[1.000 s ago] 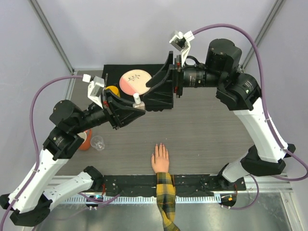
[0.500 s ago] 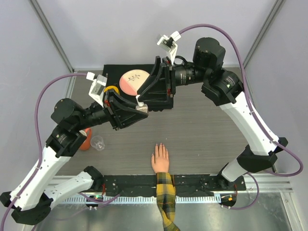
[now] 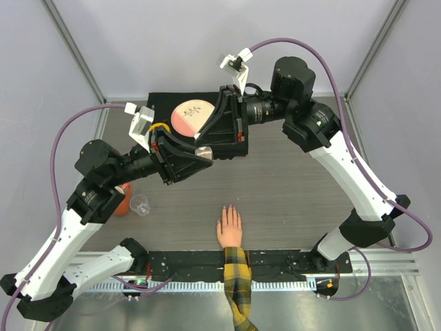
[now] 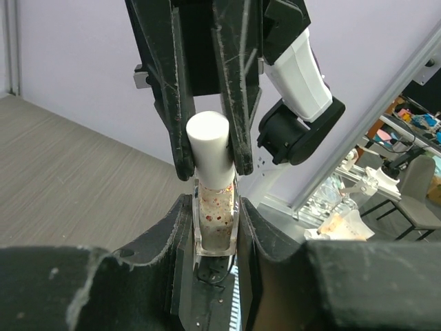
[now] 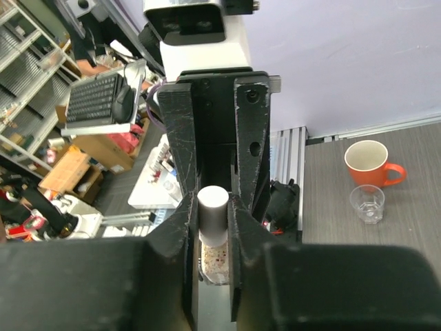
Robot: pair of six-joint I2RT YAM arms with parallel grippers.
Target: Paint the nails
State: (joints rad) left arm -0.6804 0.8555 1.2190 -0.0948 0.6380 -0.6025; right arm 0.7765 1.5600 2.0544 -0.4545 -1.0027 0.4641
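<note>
Left gripper (image 3: 204,156), seen from above, is closed tight on a small clear bottle (image 3: 201,149), and the nails (image 3: 229,209) on the hand (image 3: 229,233) lie well apart from this bottle, toward the arm bases. From the left wrist, the right gripper (image 4: 213,169) is closed from both sides on the white cap (image 4: 208,141) of the bottle; the right wrist view shows the same grip.
</note>
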